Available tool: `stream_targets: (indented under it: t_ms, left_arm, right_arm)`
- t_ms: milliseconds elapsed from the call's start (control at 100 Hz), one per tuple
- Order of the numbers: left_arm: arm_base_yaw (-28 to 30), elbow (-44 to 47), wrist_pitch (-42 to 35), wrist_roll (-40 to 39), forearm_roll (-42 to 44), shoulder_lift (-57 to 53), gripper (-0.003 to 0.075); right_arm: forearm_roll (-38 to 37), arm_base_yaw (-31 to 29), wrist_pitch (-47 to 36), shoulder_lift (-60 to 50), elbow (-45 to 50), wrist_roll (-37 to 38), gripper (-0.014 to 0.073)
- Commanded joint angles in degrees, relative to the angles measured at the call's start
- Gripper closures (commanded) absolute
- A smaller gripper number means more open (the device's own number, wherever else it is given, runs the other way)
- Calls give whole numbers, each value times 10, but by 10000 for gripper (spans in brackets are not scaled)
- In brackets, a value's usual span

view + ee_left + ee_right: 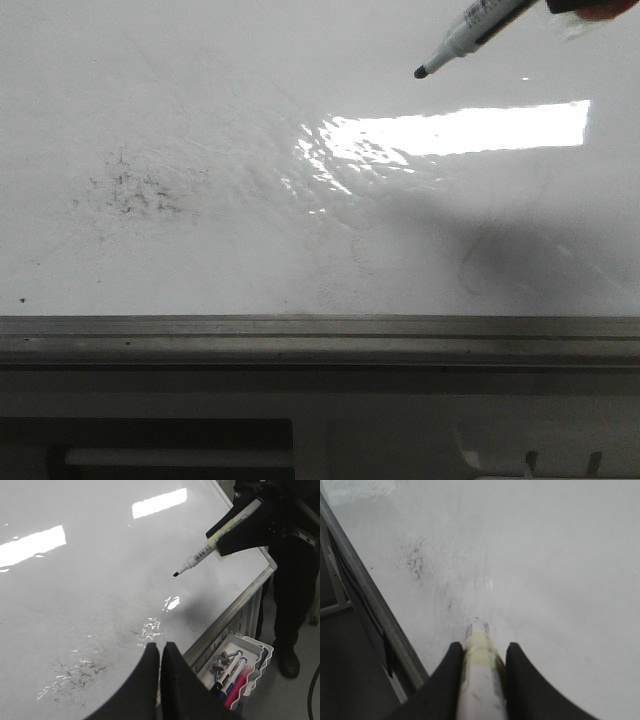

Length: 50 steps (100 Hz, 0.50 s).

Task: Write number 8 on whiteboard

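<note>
The whiteboard is glossy white with a bright glare patch. No number 8 shows on it; only a faint grey curved trace lies in the shadow at the right. My right gripper is shut on a white marker with a black tip. The marker slants down over the board's far right, and its tip hangs clear of the surface, apart from its shadow. In the left wrist view the same marker juts from the right gripper. My left gripper is shut on nothing, out of sight in the front view.
A grey speckled ink smudge marks the board's left part. A grey metal rail runs along the near edge. Below the edge hangs a white tray holding several markers. A dark-clothed figure stands beyond the board's right end.
</note>
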Motion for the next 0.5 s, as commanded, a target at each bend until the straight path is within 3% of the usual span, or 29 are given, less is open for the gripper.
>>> stream_targets:
  t_ms: [0, 150, 490]
  left_arm:
    - [2, -17, -24, -4, -16, 3, 741]
    - [2, -17, -24, -4, -16, 3, 741]
    - [2, -17, -24, -4, -16, 3, 741]
  right_arm:
    - [-14, -20, -56, -1, -16, 1, 636]
    - [-17, -64, -49, -1, -16, 1, 636]
    - [-24, -70, -53, 26, -14, 1, 636]
